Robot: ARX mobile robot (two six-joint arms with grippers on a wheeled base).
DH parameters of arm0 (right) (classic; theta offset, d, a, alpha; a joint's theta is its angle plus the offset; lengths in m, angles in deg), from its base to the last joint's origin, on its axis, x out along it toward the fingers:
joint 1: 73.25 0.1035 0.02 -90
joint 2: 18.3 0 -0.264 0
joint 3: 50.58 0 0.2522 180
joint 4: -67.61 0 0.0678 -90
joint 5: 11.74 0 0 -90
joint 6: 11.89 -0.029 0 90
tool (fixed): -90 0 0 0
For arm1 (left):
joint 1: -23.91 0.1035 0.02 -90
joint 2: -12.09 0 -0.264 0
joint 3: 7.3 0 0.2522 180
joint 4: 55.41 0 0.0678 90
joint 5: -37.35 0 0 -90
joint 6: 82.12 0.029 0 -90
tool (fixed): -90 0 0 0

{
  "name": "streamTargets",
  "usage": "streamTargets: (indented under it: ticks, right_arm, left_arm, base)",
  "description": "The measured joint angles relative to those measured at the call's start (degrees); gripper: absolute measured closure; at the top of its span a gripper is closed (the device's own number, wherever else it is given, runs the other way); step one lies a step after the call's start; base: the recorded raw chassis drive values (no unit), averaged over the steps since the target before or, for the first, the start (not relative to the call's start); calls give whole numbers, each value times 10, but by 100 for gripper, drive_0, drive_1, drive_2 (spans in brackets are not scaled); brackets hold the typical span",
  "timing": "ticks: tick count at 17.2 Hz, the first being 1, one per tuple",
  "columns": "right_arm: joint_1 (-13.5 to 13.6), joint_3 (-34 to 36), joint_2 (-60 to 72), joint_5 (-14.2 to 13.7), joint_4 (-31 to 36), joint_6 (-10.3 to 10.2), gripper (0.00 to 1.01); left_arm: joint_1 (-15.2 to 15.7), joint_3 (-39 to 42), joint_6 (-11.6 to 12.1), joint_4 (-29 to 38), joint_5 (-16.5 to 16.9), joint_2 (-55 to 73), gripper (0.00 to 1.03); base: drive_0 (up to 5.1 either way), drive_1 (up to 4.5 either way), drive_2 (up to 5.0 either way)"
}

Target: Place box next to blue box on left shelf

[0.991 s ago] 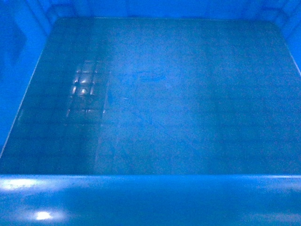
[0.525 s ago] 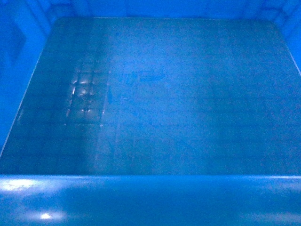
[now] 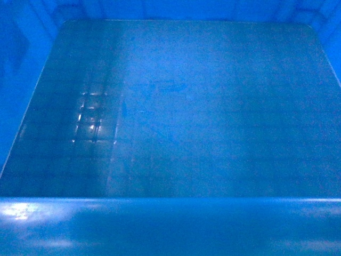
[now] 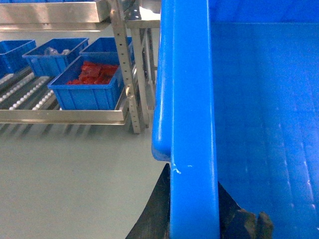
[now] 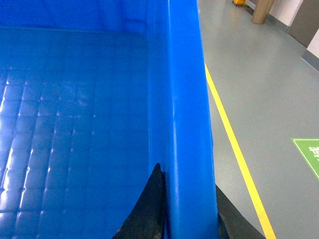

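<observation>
Nearest in each wrist view, dark fingers straddle a thick blue rim: the left gripper (image 4: 194, 226) is clamped over the left wall of the box (image 3: 176, 117), one finger outside and one inside, and the right gripper (image 5: 189, 219) pinches the right wall in the same way. Gripping opposite rims like this looks meant to keep the big crate level and balanced between the two arms while it is carried. The head camera sees only the crate's near rim and its empty, faintly gridded floor, so the crate rides right in front of the robot, clear of the floor, and blocks any forward view. Farther off in the left wrist view, beyond bare grey floor (image 4: 65, 179), stands the left shelf (image 4: 30, 94) with its white rollers, carrying a blue bin of red items (image 4: 89, 82) and other blue bins behind it. The crate is well apart from that shelf, so the placement beside a blue box is not yet begun. On the right, a yellow floor line (image 5: 234, 149) runs away.
</observation>
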Motion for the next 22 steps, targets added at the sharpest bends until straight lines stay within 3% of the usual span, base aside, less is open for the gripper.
streamTargets:
  ticks: [22]
  right_arm:
    - [0, 0, 0, 0, 0, 0, 91]
  left_arm:
    - [0, 0, 0, 0, 0, 0, 96]
  base:
    - [2, 416, -412]
